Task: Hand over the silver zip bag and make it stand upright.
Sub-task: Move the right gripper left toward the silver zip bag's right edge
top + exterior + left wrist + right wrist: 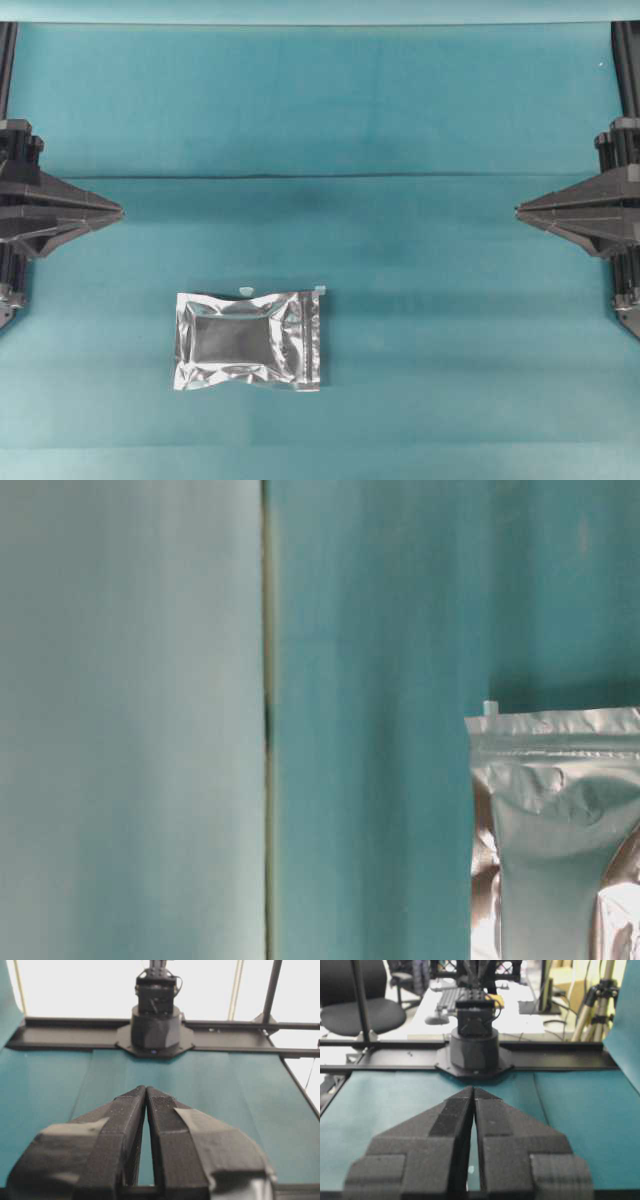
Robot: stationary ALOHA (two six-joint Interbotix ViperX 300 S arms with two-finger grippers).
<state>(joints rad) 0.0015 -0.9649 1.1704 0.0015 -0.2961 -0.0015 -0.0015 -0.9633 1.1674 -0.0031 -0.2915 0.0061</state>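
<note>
Silver zip bag (249, 340): lies flat on the teal cloth, nearer the front edge of the overhead view than either claw; ahead of and below the left gripper's tip, closer to the left gripper than to the right, well apart from both.
Bag orientation: long side across the overhead view; zip-seal strip on the short edge that faces the right gripper. The table-level view shows only part of the bag (560, 830), cropped at the frame edge.
Bag surface: crinkled foil, darker centre panel, bright creases.
Obstructions: nothing lies on the cloth between either claw and the bag.
Teal cloth (330, 110): covers the whole work surface; 1 straight fold line runs across it just behind the 2 claw tips.
Left gripper (116, 212): jaws drawn together, only a thin slit between the taped pads in the left wrist view (146, 1091); nothing held.
Right gripper (520, 211): jaws pressed together at the tip (473, 1089); nothing held.
Arm pose: both claws sit at opposite side edges of the overhead view, tips pointing level at each other across the table, well apart.
Far field: each wrist view shows the opposite arm's base (155, 1025) beyond the cloth; an office chair (355, 995) and a desk stand behind the far base in the right wrist view.
</note>
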